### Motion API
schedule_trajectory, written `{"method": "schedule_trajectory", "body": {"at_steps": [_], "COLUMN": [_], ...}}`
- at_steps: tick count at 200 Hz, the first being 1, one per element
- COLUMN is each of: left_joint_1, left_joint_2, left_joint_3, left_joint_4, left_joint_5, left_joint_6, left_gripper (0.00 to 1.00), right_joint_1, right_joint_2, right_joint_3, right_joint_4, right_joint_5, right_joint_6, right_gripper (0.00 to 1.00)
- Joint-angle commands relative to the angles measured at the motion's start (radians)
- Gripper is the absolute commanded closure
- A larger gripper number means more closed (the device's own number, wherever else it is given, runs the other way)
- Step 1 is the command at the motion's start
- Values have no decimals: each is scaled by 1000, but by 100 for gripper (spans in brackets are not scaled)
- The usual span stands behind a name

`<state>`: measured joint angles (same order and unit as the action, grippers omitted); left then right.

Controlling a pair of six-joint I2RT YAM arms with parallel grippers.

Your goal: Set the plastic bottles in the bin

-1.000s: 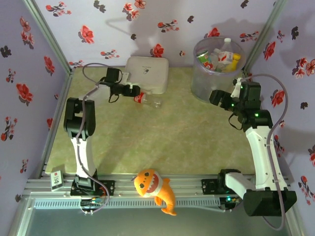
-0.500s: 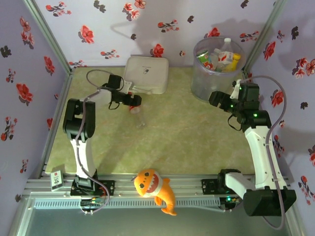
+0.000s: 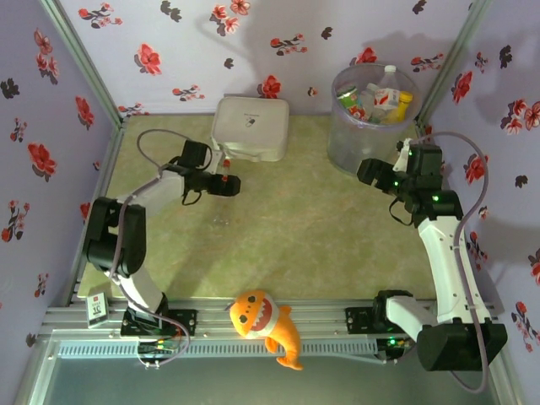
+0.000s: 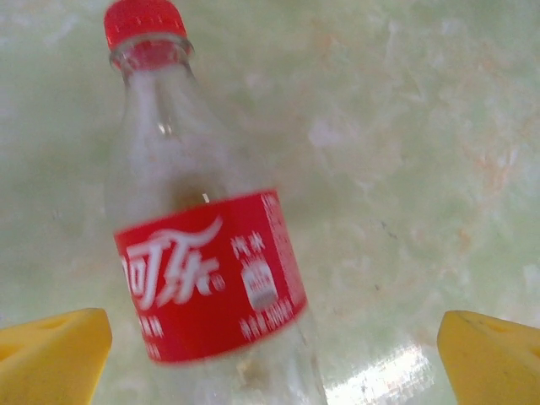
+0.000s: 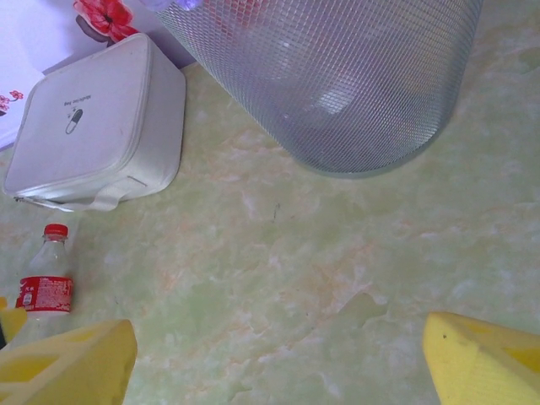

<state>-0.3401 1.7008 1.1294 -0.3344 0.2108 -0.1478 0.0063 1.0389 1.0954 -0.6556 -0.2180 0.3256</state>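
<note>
The box (image 3: 249,126) sits far, left of centre. The bin (image 3: 337,135) stands far right, with bottles (image 3: 384,99) in it. One bottle (image 4: 202,253) is on the table (image 3: 295,228) just near the box, between my left fingers (image 4: 51,346), touching neither. The shark (image 3: 263,321) lies at the near edge.

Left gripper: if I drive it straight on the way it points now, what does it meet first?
The red-labelled bottle. It sits squarely in line ahead, between the open left gripper's fingers, with the table behind it. How close it is I can't judge from these views.
</note>
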Motion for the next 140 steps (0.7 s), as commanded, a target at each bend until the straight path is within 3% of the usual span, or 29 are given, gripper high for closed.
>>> {"method": "schedule_trajectory", "body": {"at_steps": [1, 37, 67, 123, 140], "left_joint_1": [-38, -103, -123, -125, -125], "left_joint_2": [-19, -10, -4, 6, 0], "left_joint_3": [-28, -43, -108, -144, -148], "left_joint_4": [-124, -188, -144, -87, -81], "left_joint_5": [-120, -218, -217, -212, -214], "left_joint_6": [-45, -108, -169, -181, -183], "left_gripper": [0, 0, 3, 35, 39], "right_joint_1": [-2, -2, -2, -2, -2], "right_joint_2": [2, 8, 3, 3, -3], "right_joint_3": [-9, -11, -25, -35, -40], "right_joint_4": [29, 42, 49, 57, 57], "right_joint_5": [-10, -15, -15, -24, -23], "right_joint_6": [18, 26, 33, 39, 41], "right_gripper": [12, 12, 12, 12, 12]}}
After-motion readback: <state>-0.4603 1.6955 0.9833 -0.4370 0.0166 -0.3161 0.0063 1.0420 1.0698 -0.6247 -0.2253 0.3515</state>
